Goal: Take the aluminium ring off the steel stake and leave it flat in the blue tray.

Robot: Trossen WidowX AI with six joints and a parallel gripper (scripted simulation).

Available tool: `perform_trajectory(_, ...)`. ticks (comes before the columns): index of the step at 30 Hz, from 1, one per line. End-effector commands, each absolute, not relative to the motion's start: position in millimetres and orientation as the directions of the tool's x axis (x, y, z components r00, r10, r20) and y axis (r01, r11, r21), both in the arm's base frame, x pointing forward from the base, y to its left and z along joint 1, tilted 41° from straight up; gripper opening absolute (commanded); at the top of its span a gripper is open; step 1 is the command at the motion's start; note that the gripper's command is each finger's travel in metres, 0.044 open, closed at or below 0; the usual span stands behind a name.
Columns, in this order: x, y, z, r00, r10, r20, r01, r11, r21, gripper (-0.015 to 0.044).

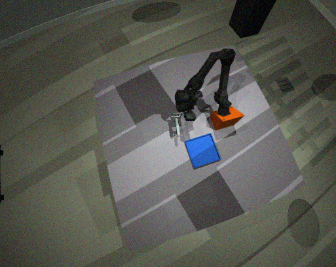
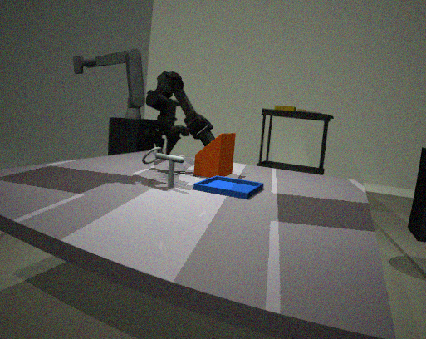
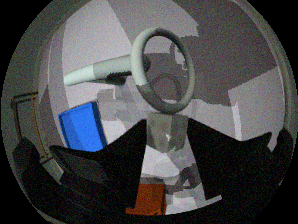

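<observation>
The grey ring (image 1: 176, 114) (image 2: 144, 158) (image 3: 170, 108) is raised above the table at one end of the stake's cross-bar (image 1: 177, 125) (image 2: 171, 158) (image 3: 100, 70), tilted up, not flat. In the wrist view the bar's end shows through the ring's opening; whether it still passes through cannot be told. The stake's post (image 2: 170, 176) stands upright. My gripper (image 2: 166, 145) (image 3: 166, 123) is shut on the ring's tab (image 3: 166, 122), a grey block between the dark fingers. The blue tray (image 1: 202, 152) (image 2: 236, 193) (image 3: 82, 127) lies beside the stake, with nothing in it.
An orange block with a sloped top (image 1: 228, 122) (image 2: 215, 159) (image 3: 151, 197) stands behind the tray, close to the arm. Patches of light and shadow cross the table. A dark rack (image 2: 294, 114) and a grey arm (image 2: 134, 81) stand in the background.
</observation>
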State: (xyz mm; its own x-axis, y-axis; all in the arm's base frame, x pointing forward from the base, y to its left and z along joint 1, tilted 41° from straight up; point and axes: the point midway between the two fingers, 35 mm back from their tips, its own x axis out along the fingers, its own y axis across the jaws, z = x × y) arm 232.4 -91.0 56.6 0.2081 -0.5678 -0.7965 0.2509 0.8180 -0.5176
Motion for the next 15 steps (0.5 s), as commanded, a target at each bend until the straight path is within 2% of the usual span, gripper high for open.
perform_trajectory(1,234.2,-90.9,60.2,0.221,-0.564,-0.796,0.254,0.821,-0.511,0.0)
perform_trajectory(15,232.7,-94.8,63.9,0.221,-0.564,-0.796,0.254,0.821,-0.511,0.0)
